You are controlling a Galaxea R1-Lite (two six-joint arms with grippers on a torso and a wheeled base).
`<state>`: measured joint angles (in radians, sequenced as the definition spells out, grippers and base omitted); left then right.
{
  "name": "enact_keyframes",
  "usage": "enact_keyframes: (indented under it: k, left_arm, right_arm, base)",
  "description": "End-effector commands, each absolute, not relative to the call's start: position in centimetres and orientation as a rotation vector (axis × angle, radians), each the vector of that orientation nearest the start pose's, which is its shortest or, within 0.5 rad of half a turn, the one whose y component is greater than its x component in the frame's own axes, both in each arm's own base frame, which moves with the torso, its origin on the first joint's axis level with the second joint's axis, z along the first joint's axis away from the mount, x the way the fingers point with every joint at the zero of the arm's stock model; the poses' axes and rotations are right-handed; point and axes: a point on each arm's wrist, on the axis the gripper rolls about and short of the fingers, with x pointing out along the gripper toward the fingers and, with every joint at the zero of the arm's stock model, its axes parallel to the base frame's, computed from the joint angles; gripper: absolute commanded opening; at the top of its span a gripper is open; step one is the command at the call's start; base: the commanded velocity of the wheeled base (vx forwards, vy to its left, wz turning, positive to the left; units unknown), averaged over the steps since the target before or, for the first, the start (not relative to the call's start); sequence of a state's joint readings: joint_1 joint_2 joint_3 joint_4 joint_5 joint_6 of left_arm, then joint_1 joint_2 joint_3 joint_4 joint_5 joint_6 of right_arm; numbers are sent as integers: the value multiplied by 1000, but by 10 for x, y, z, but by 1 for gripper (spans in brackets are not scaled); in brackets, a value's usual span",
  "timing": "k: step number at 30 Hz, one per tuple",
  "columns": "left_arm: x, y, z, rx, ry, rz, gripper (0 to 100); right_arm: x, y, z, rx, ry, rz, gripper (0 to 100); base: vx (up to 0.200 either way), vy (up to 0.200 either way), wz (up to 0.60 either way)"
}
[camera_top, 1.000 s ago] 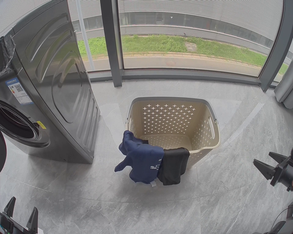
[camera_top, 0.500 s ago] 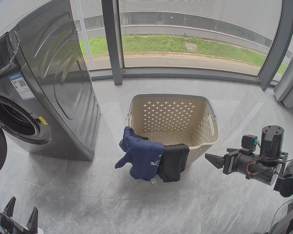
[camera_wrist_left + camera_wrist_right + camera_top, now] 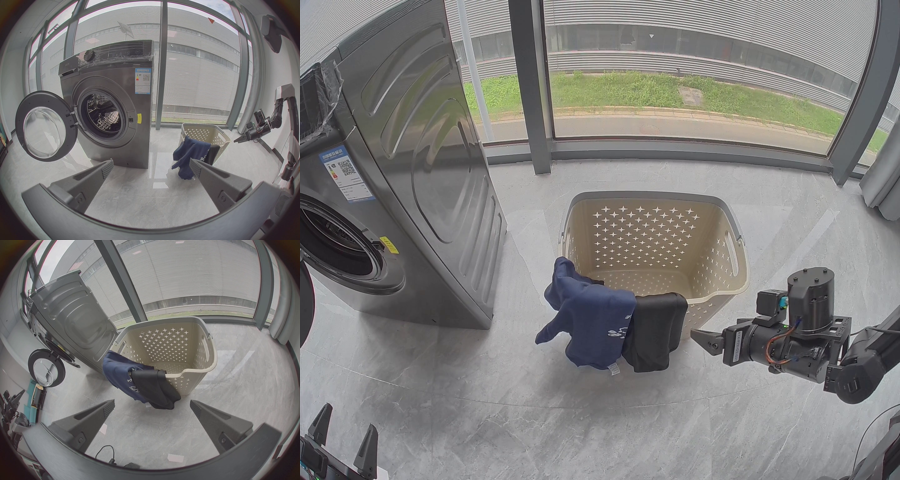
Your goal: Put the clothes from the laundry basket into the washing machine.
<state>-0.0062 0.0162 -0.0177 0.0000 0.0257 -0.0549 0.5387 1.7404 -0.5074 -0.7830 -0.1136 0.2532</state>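
A beige laundry basket [image 3: 731, 250] stands on the grey floor. A navy garment [image 3: 589, 319] and a black garment [image 3: 653, 331] hang over its near rim. The grey washing machine [image 3: 437, 162] stands at the left, its round door [image 3: 43, 125] swung open and the drum [image 3: 101, 114] in sight. My right gripper [image 3: 703, 340] hovers open just right of the black garment, level with the basket's near corner, holding nothing. In its own view the clothes [image 3: 143, 383] lie ahead between the spread fingers [image 3: 90, 421]. My left gripper [image 3: 340, 437] is open, low at the near left.
Tall window panes and a dark pillar [image 3: 528, 87] stand behind the basket. A grey curtain [image 3: 884, 181] hangs at the far right. Open floor [image 3: 550, 425] lies between the machine, the basket and me.
My right arm has swung in from the right edge toward the basket's near corner, now close to the black garment. The head view has shifted slightly. The left gripper has not moved.
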Motion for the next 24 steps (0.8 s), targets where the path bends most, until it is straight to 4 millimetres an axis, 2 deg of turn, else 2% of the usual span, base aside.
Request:
enact_keyframes:
  k: [1,11,13,17,24]
  left_arm:
    - [-23,1,76,-55,-2,20,100]
    - [-23,1,76,-57,-2,20,100]
    - [-23,1,76,-55,-2,20,100]
    - [-23,1,76,-55,-2,20,100]
    - [-23,1,76,-57,-2,20,100]
  right_arm:
    - [242,143,96,86,528,357,100]
    - [251,153,85,85,529,368,100]
    - [255,156,78,88,536,365,100]
    - [255,157,77,89,535,367,100]
    - [256,160,67,78,564,370,100]
  base:
    - [0,0,0]
    - [0,0,0]
    - [200,0,0]
    - [200,0,0]
    - [0,0,0]
